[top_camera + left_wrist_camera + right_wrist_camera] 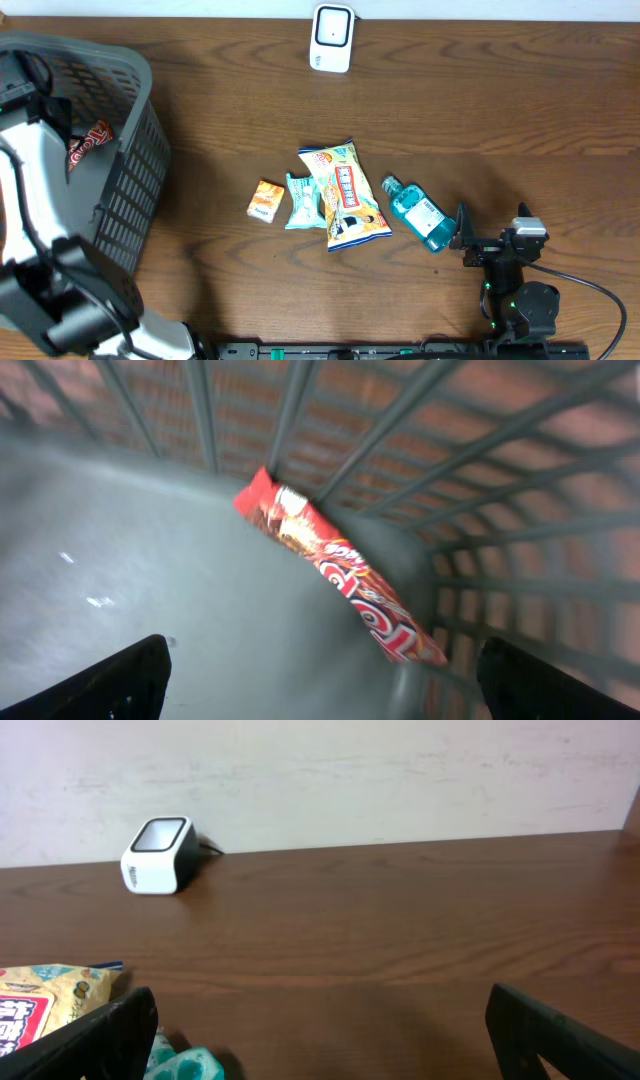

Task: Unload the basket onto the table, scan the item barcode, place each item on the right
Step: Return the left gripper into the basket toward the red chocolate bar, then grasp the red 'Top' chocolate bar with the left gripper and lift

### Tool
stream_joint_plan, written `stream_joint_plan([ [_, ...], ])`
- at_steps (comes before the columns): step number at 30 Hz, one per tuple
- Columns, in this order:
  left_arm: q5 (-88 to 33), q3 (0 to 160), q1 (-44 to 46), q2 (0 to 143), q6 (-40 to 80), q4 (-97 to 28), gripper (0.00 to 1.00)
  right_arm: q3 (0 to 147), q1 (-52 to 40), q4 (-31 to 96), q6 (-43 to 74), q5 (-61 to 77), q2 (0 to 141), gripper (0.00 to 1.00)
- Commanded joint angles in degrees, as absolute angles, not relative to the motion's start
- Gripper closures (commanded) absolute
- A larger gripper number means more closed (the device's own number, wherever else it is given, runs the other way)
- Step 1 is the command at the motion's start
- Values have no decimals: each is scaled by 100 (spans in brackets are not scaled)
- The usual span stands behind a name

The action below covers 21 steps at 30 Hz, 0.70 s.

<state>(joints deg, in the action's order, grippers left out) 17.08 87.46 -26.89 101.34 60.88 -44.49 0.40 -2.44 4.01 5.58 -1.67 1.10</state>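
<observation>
Red snack packet [340,575] lies inside the basket [140,190], leaning against its mesh wall. The left end effector [330,680] hangs right over it, released and empty, so this item looks about to be picked up. Outside the basket, on the desk [500,120], lie an orange packet [265,200], a teal packet [300,202], a yellow chip bag [345,195] and, farthest from the basket, a blue bottle [420,215]. The right end effector [325,1030], also released, sits just past the bottle. The next move probably calls for grasping the red snack packet and turning its barcode toward the scanner [332,37], which stands well apart from the basket.
</observation>
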Motion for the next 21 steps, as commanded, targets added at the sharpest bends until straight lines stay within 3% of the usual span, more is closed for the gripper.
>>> stream_joint_plan([
  [1,1719,8788,-2698,10591,7207,-4392,2,32,-228,421,506,-156,108,1],
  [21,1549,8788,-2698,11778,7470,-3159,1,32,-228,421,506,-154,108,1],
])
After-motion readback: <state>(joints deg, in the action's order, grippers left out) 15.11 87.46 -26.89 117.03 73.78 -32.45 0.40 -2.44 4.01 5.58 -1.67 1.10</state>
